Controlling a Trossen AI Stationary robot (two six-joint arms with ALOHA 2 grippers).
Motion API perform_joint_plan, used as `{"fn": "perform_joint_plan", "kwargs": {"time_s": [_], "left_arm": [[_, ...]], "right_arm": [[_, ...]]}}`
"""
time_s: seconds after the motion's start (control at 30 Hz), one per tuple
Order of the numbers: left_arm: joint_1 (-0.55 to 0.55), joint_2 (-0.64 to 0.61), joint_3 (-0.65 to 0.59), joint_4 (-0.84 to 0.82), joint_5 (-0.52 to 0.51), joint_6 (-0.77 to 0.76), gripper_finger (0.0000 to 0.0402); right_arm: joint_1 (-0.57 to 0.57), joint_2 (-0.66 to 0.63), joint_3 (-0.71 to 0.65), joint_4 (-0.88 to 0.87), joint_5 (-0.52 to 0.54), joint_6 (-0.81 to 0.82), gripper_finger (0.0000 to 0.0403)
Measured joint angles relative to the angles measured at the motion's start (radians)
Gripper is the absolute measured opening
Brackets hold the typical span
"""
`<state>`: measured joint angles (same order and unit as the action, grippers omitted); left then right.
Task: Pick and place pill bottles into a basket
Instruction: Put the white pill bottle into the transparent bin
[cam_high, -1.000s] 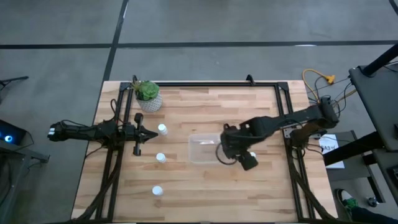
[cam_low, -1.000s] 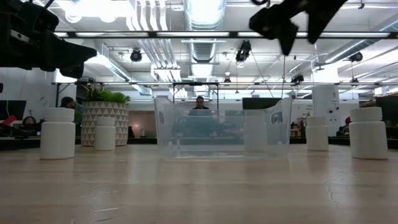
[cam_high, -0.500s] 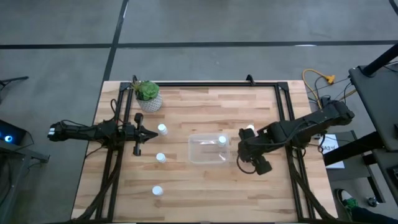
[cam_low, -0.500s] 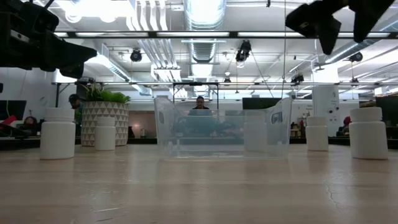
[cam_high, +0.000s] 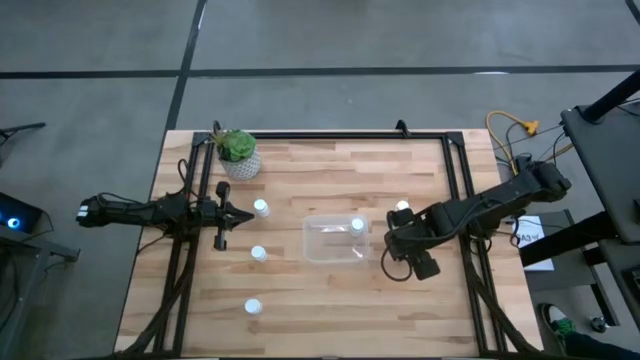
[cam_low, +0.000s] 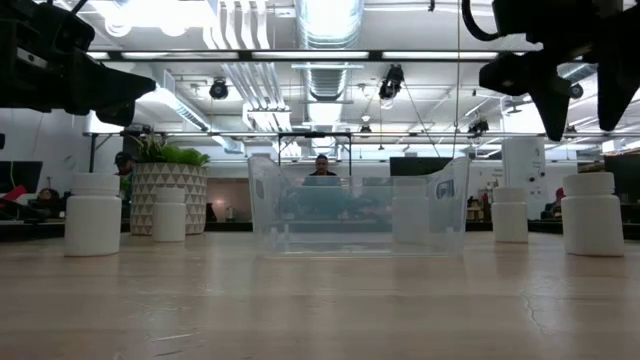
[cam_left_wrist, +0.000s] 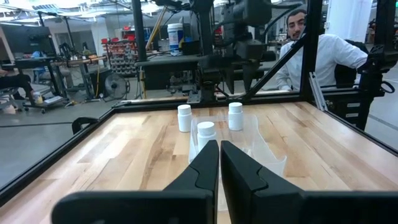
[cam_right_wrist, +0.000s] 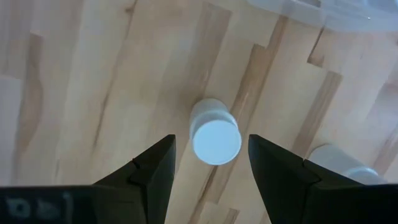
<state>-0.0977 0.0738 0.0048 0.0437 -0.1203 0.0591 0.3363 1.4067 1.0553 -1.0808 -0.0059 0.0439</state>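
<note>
My right gripper (cam_right_wrist: 214, 168) is open and points down. Its fingers stand on either side of a white pill bottle (cam_right_wrist: 215, 138) and above it, touching nothing. In the high view the gripper (cam_high: 398, 246) hides this bottle; the low view shows the bottle (cam_low: 591, 212) upright on the table below the gripper (cam_low: 575, 95). The clear basket (cam_high: 333, 238) holds one bottle (cam_high: 357, 225). Another bottle (cam_high: 402, 208) stands just right of the basket. Three bottles (cam_high: 261, 208) (cam_high: 258, 253) (cam_high: 253, 307) stand left of it. My left gripper (cam_high: 228, 214) is shut and empty, beside the nearest left bottle.
A white pot with a green plant (cam_high: 239, 153) stands at the far left corner. Black rails (cam_high: 178, 250) (cam_high: 470, 250) run along both sides of the table. The basket's edge (cam_right_wrist: 323, 12) lies close to my right gripper. A person (cam_left_wrist: 311, 43) sits beyond the table's right side.
My right gripper has gone from above the basket toward the table's right edge and has come down a little. It now stands over the bottle right of the basket. The bottle in the basket has stayed where it was.
</note>
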Motion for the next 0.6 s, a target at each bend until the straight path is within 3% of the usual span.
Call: {"fn": "perform_joint_plan", "kwargs": {"time_s": [0.6], "left_arm": [[0.000, 0.000, 0.000, 0.000, 0.000, 0.000, 0.0000]], "right_arm": [[0.000, 0.000, -0.056, 0.042, 0.009, 0.006, 0.0192]]}}
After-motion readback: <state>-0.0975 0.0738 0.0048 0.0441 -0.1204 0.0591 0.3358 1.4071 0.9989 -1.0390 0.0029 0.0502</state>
